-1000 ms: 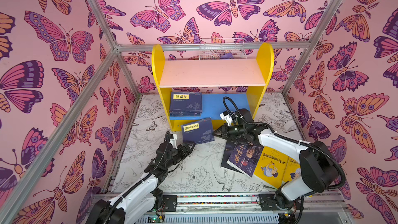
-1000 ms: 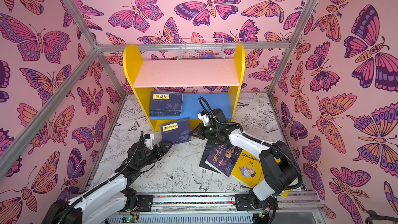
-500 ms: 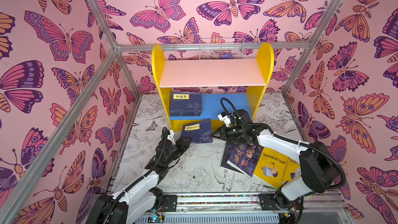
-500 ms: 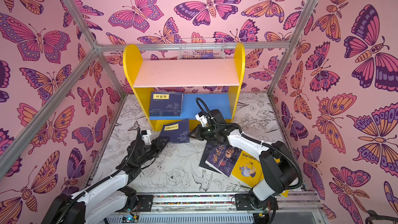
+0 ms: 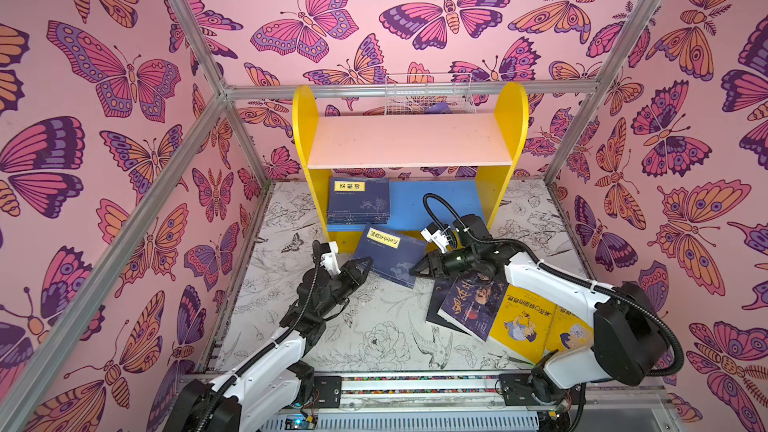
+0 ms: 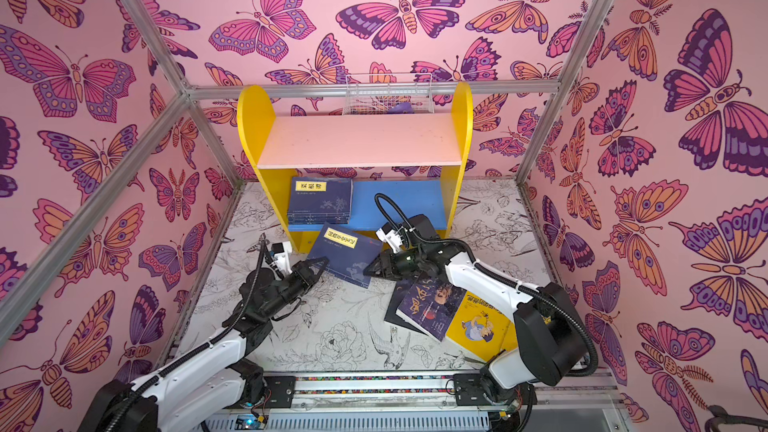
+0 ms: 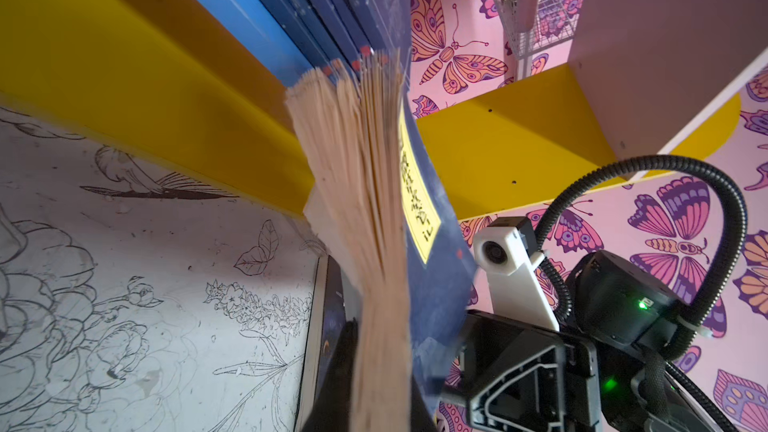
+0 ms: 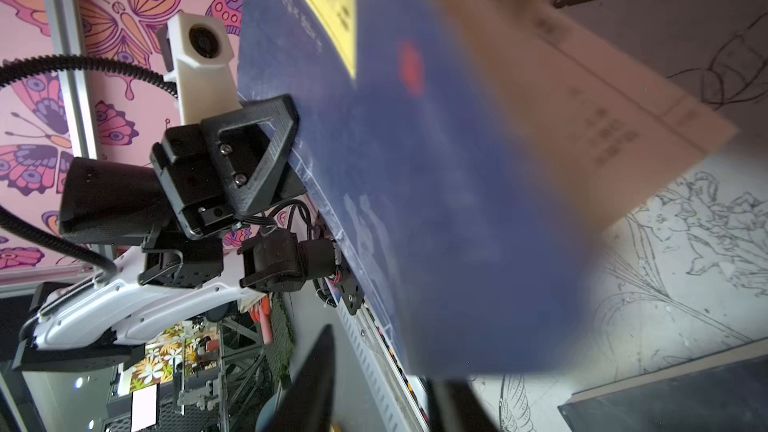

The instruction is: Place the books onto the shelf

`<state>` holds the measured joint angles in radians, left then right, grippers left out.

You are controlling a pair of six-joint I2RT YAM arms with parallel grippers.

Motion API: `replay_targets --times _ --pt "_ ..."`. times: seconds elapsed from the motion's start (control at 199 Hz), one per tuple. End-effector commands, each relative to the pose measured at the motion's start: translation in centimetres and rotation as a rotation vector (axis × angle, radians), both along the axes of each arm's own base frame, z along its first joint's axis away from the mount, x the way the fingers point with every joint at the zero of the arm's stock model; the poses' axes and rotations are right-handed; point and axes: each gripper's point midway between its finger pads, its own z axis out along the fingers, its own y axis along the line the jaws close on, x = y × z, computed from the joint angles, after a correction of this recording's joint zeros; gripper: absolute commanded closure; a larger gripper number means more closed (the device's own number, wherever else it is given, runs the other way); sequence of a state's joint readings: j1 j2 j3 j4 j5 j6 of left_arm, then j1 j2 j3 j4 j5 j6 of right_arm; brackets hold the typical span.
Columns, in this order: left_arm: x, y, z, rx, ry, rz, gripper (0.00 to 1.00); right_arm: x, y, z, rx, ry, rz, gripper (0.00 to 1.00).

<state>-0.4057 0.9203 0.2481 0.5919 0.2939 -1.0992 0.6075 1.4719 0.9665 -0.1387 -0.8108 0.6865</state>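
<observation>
Noted navy book [image 5: 392, 259] held tilted in front of shelf [image 5: 302, 130], its far edge overlapping the shelf's yellow base in both top views. Found left gripper [image 5: 366, 261] pressed together on that book's left edge; checked in right wrist view, black jaw clamped on the cover margin. Found right gripper [image 5: 413, 271] at the book's right corner, fingers [image 8: 316, 371] spread, pinching nothing. Tried reading yellow label [image 5: 384, 237] on the held cover: black Chinese characters, too blurred to make out. Spotted red mark [image 8: 409, 68] beside it. Logged stack [image 5: 359, 205] of navy books lying flat at left of the blue lower board; top label [image 5: 349, 186] likewise Chinese, not legible. Logged dark book [image 5: 469, 305] and yellow book [image 5: 519, 322] overlapping on mat [image 5: 374, 326] under the right arm; cannot read the title line on the yellow cover. Saw wire basket [image 5: 428, 93] behind shelf.
</observation>
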Motion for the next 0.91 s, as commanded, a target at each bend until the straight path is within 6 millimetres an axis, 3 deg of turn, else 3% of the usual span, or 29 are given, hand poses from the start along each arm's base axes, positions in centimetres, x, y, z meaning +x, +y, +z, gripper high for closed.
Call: replay_targets --times 0.0,0.101,0.368,0.635,0.902 --pt "-1.6 -0.9 1.2 0.001 -0.104 -0.065 1.00 0.8 0.1 3.7 0.150 -0.050 -0.014 0.37" --pt "-2.1 -0.9 3.0 -0.017 -0.166 -0.064 1.00 0.5 -0.3 3.9 0.172 -0.039 -0.012 0.32" --pt "-2.7 -0.1 6.9 -0.044 -0.298 -0.008 1.00 -0.2 -2.0 3.0 0.156 0.001 -0.036 0.32" --pt "-3.0 -0.4 9.9 -0.096 -0.405 0.010 1.00 0.2 -1.1 4.1 0.236 0.016 -0.019 0.32" --pt "-2.7 0.0 12.7 -0.110 -0.497 0.055 1.00 -0.5 -1.8 3.4 0.200 0.018 -0.011 0.33"
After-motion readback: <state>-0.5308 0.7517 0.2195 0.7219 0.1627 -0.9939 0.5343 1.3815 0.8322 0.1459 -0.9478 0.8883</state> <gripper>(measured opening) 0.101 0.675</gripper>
